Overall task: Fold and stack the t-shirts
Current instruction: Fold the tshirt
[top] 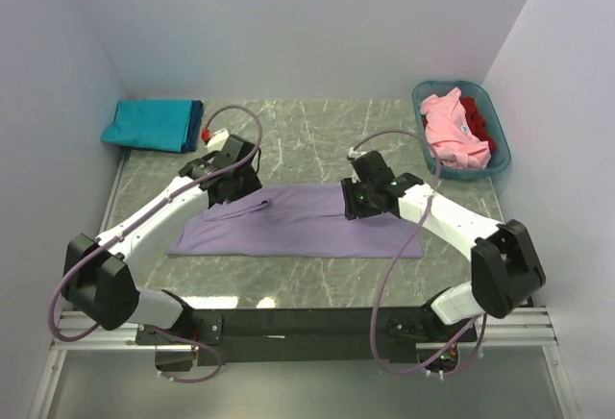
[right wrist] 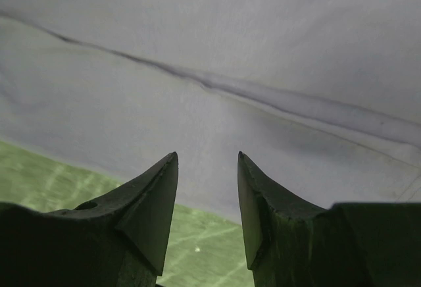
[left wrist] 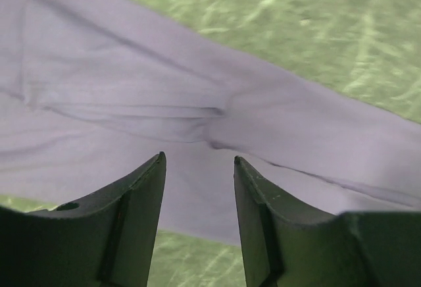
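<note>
A large lavender t-shirt (top: 298, 225) lies on the table as a long flat strip, with a sleeve bunched at its left end. Over that left end hangs my left gripper (top: 237, 191), open with nothing between its fingers; its wrist view shows the creased lavender cloth (left wrist: 197, 103) just past the gripper (left wrist: 198, 158). My right gripper (top: 357, 200) hovers over the strip's far edge right of centre, also open and empty (right wrist: 207, 155), with smooth lavender cloth (right wrist: 230, 50) below it. A folded teal t-shirt (top: 149, 124) rests on a dark blue one (top: 197, 116) at the back left.
A teal-blue plastic basket (top: 466, 173) at the back right holds a pink t-shirt (top: 452, 131) and a red one (top: 478, 116). The small red and white part beside the folded pile belongs to my left arm's wrist. White walls enclose the green marbled table (top: 317, 131) on three sides.
</note>
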Available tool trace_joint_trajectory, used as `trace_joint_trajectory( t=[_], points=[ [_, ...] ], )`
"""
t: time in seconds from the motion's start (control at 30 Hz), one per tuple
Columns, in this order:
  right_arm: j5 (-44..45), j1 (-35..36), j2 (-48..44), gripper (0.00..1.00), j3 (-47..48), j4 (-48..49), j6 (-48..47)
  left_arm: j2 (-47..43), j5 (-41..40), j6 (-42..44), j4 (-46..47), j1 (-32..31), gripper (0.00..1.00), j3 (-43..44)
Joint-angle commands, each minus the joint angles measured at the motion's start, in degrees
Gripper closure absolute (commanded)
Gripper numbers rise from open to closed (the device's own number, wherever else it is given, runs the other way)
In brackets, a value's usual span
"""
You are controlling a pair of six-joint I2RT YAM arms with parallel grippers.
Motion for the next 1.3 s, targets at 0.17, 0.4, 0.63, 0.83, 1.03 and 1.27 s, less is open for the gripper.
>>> trace_joint_trajectory(
  t=[0.17, 0.4, 0.63, 0.83, 1.03, 1.27],
  points=[
    [5.8, 5.05, 9.75, 0.52, 4.52, -8.49, -3.94, -0.32, 2.82, -2.6, 2.34, 6.15, 0.51, -12.05],
    [6.42, 8.48, 14.85, 0.54, 4.7, -10.6, -3.86, 7.68, 5.36, -0.14, 2.96, 6.94, 0.52, -9.77],
    [6.25, 11.2, 18.9, 0.54, 5.92, -12.71, -4.21, 18.65, 8.09, 3.28, 2.87, 9.48, 0.53, -6.17],
    [4.31, 13.05, 20.31, 0.54, 7.95, -15.17, -6.14, 29.63, 8.36, 6.62, 3.05, 10.72, 0.55, 2.61],
    [2.3, 14.9, 21.71, 0.54, 10.49, -17.1, -7.81, 42.65, 8.71, 15.3, 2.78, 10.54, 0.52, 18.52],
    [-7.29, 18.93, 26.45, 0.57, 19.26, -19.47, -9.75, 50.84, 10.03, 29.99, 3.57, 10.54, 0.46, 33.56]
  ],
)
